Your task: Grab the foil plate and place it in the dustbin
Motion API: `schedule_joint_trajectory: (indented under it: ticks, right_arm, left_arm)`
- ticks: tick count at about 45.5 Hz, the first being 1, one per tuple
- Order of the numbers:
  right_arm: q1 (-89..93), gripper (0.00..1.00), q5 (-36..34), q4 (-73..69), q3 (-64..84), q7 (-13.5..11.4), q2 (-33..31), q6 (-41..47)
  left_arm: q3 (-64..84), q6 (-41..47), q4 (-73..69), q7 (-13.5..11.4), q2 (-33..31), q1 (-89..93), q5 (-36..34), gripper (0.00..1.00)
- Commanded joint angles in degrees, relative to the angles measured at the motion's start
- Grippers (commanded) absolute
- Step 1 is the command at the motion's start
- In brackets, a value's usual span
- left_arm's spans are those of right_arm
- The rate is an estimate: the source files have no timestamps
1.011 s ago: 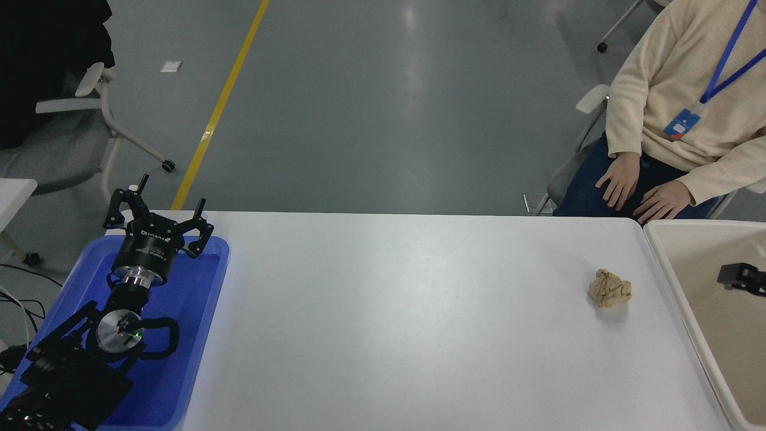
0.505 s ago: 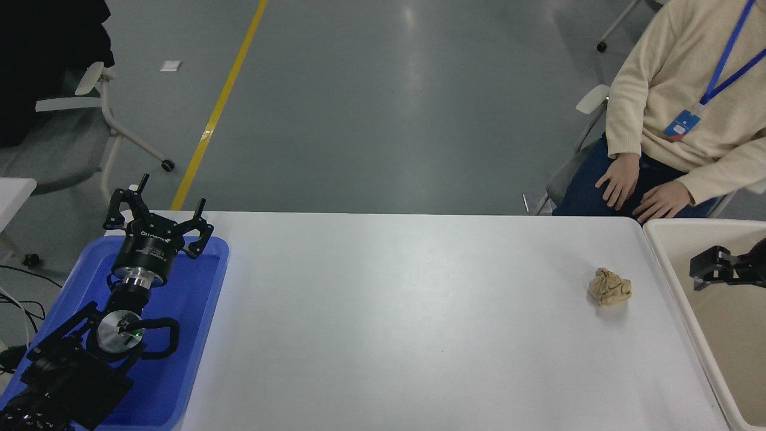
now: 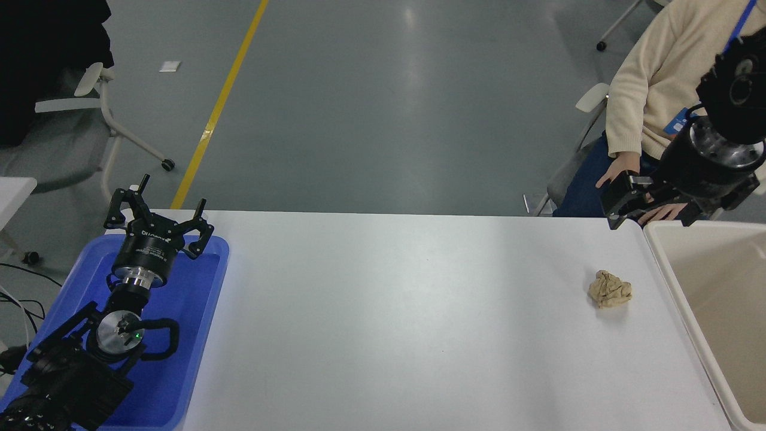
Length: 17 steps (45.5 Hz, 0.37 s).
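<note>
Right now I see no foil plate anywhere on the worktop [image 3: 389,311], and the visible part of the dustbin [image 3: 658,257] at the right edge of the frame shows only plain cream wall. I judge it may lie in the bin's cropped part, but cannot confirm that. My right gripper [image 3: 637,203] hangs above the bin's far left corner, carrying nothing; whether its jaws are parted I cannot tell from this angle. The left gripper [image 3: 157,222] is parked over the blue tray [image 3: 203,335] at lower left, jaws spread. Risks: the right arm is close to the seated person's hand [image 3: 661,211], so a careless swing could strike it, or a low sweep could knock the paper ball [image 3: 610,288].
</note>
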State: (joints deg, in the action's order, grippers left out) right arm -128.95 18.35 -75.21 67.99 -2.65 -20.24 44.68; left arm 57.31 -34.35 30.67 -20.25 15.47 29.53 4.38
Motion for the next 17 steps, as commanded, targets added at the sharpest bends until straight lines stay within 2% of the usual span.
schedule_joint_trajectory:
  ticks: [1,17]
  right_arm:
    - [-3.9,1.00,0.0,-1.0,-1.1,0.0,5.5,0.3]
    - [-3.9,1.00,0.1,-0.6,-1.1,0.0,5.5,0.3]
  left_arm:
    - [0.0,0.1,0.0,-0.1,0.0,0.0,0.0,1.00]
    - [0.1,0.0,0.0,0.0,0.0,0.0,0.0,1.00]
